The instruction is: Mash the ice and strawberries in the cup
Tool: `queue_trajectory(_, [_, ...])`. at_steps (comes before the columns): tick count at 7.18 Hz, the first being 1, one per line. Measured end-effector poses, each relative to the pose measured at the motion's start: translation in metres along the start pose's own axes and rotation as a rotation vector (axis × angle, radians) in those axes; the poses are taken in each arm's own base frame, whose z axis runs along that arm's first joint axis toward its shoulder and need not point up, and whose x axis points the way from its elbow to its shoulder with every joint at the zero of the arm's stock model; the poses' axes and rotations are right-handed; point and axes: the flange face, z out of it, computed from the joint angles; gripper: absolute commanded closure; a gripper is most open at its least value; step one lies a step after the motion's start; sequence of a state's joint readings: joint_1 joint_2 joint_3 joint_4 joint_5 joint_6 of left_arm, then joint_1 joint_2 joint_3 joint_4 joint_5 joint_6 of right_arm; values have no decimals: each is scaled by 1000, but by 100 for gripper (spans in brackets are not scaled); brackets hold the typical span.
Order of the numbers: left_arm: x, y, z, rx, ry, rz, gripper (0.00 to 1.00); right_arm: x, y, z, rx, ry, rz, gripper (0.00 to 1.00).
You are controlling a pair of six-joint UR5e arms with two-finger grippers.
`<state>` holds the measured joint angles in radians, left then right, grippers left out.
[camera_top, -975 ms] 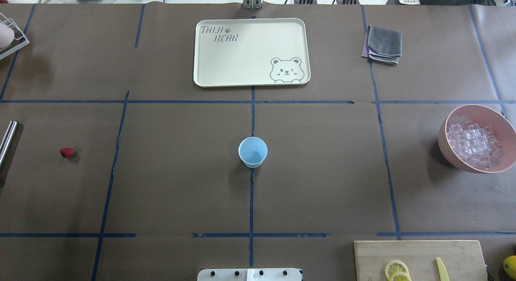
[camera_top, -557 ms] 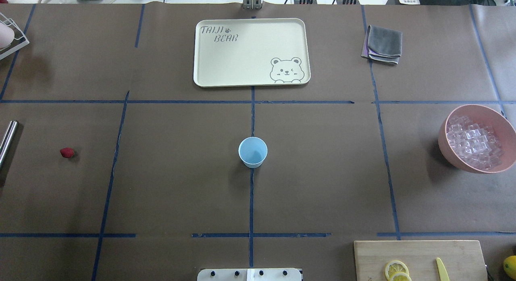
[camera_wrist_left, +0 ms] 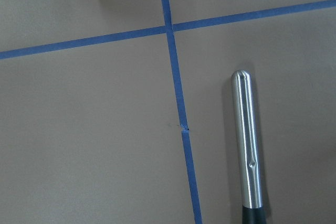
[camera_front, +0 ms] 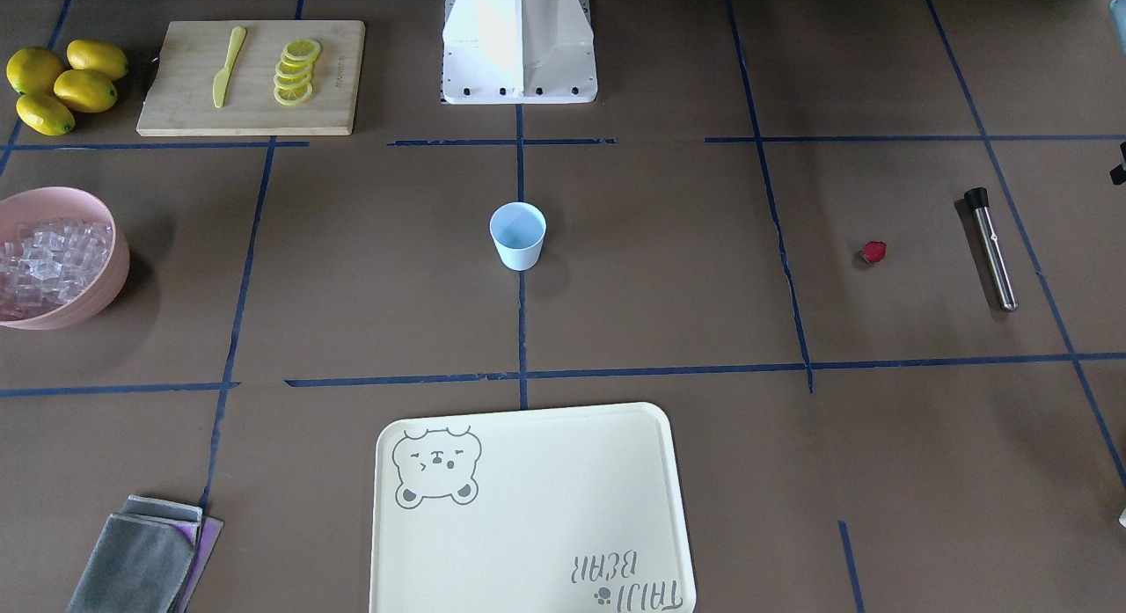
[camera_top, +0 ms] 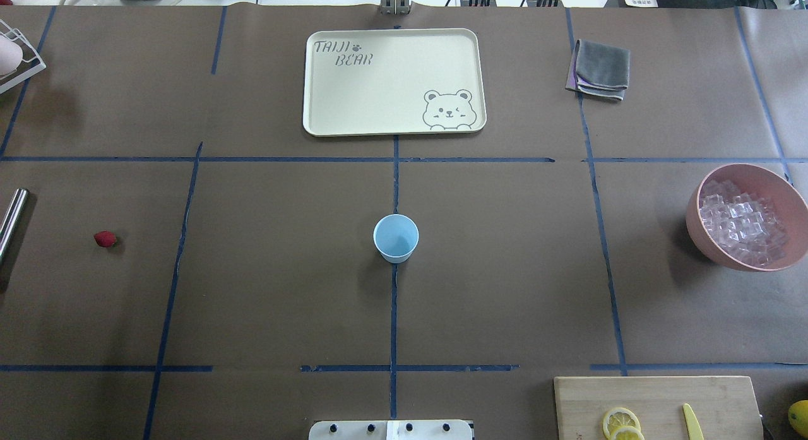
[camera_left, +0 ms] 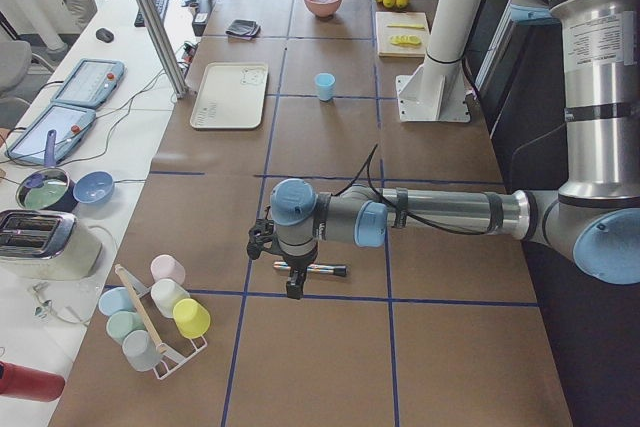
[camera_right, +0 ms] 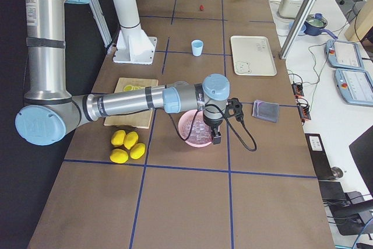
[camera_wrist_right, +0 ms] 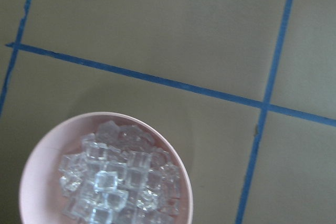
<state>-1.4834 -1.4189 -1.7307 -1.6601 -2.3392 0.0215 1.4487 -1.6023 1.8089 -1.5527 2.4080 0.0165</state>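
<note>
Both claws showed only in the side views, and both stood open. The left claw hung high over a steel rod at the table's left end, and the right claw hung over the bowl. Nothing on the table had moved since the overhead pictures a second before.

The tray at the far side read "TAIJI BEAR" with a paw mark and a bear face in one corner. Print on the board was too small to read. The pink bowl at the right end held the ice. The cup stood upright at the table's middle, well apart from both claws. The strawberry lay to the left, near the rod.
</note>
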Motion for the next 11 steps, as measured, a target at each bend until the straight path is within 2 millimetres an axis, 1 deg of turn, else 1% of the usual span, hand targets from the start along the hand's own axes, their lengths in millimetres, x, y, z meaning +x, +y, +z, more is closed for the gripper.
queue_trajectory(2, [0,0,0,1,1,1,0,-49,-15,34,20,-45,38,3])
queue_trajectory(3, [1,0,0,2,2,2,0,-63,-17,53,16,-55,46,7])
queue_trajectory(4, [1,0,0,2,2,2,0,-71,-16,71,3,-56,41,12])
queue_trajectory(5, [1,0,0,2,2,2,0,-75,-15,88,-18,-48,34,16])
queue_trajectory(7, [1,0,0,2,2,2,0,-76,-10,113,-58,-32,29,20])
queue_trajectory(9, [0,0,0,1,1,1,0,-77,-6,126,-83,-22,21,25])
queue_trajectory(11, [0,0,0,1,0,1,0,-77,0,134,-98,-16,17,29])
